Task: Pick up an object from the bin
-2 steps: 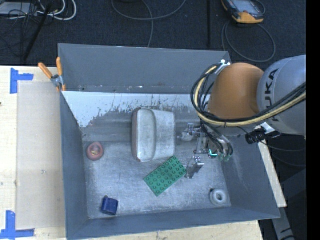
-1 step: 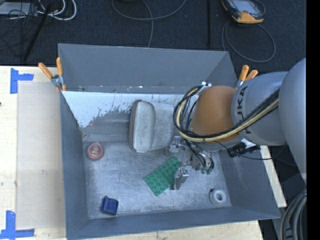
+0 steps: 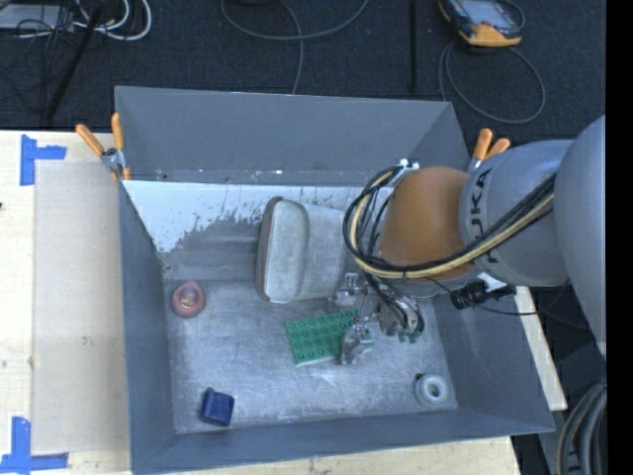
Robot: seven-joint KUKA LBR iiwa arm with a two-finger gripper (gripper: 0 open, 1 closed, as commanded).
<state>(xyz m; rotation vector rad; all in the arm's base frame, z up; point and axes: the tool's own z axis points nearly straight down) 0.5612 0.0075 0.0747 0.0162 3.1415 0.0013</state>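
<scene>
My gripper (image 3: 354, 342) hangs low in the right half of the bin, its fingertips at the right edge of a green studded building plate (image 3: 316, 336) that lies flat on the floor. Whether a finger touches the plate I cannot make out. A grey rounded oblong block (image 3: 282, 249) stands just behind and to the left of the plate. A small grey ring (image 3: 431, 390) lies to the front right of the gripper.
A pink round piece (image 3: 187, 299) rests near the left wall. A small blue block (image 3: 217, 406) sits at the front left corner. The arm with its orange cover and looped cables hangs over the bin's right side.
</scene>
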